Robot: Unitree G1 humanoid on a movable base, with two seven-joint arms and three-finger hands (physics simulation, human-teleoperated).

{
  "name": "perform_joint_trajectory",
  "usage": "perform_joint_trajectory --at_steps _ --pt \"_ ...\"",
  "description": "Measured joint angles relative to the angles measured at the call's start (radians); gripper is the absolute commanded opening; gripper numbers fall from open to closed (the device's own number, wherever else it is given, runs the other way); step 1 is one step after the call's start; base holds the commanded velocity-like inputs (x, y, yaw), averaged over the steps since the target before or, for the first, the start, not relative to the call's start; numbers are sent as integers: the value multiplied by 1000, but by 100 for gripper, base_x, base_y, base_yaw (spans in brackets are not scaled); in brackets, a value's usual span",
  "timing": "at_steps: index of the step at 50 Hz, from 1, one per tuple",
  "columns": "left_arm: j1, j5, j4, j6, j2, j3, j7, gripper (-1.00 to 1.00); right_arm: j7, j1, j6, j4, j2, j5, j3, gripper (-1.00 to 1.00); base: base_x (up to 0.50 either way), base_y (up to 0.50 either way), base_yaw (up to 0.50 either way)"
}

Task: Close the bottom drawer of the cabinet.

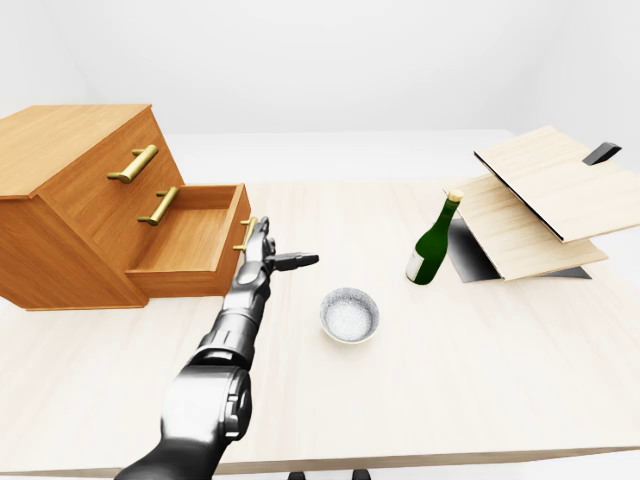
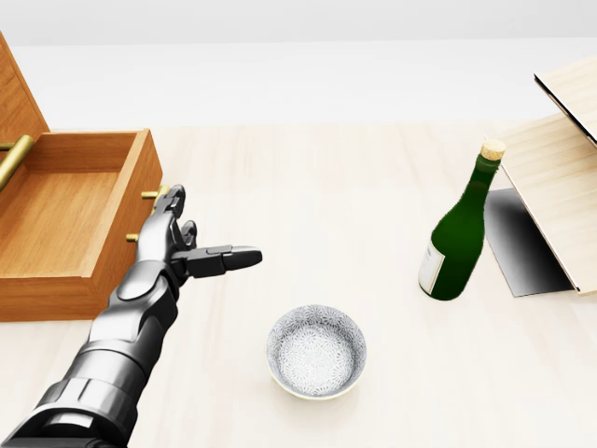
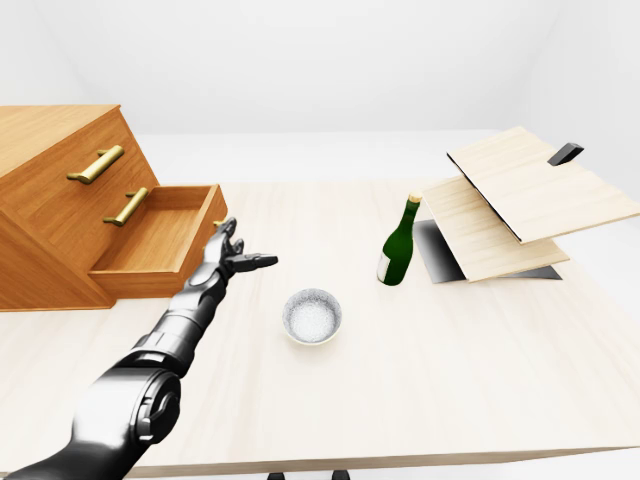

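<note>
The wooden cabinet point(image 1: 70, 190) stands at the left of the table, with its bottom drawer point(image 1: 190, 240) pulled out and empty. In the head view the drawer point(image 2: 65, 219) fills the left edge, and its brass handle point(image 2: 149, 195) is partly hidden behind my hand. My left hand point(image 2: 201, 233) is open, its fingers point(image 2: 171, 207) stretched up against the drawer's front at the handle and its thumb point(image 2: 233, 256) pointing right. The fingers do not close round the handle. My right hand does not show in any view.
A patterned white bowl point(image 2: 316, 351) sits on the table point(image 2: 354, 187) to the lower right of my hand. A corked green bottle point(image 2: 457, 233) stands further right, beside tilted pale wooden boards point(image 2: 560, 177) over a dark sheet point(image 2: 522, 238).
</note>
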Motion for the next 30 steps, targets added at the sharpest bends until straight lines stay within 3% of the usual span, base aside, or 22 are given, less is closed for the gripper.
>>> perform_joint_trajectory --at_steps 30 --pt "61 -44 34 35 69 69 17 100 -9 20 0 0 -12 6 14 100 0 0 0"
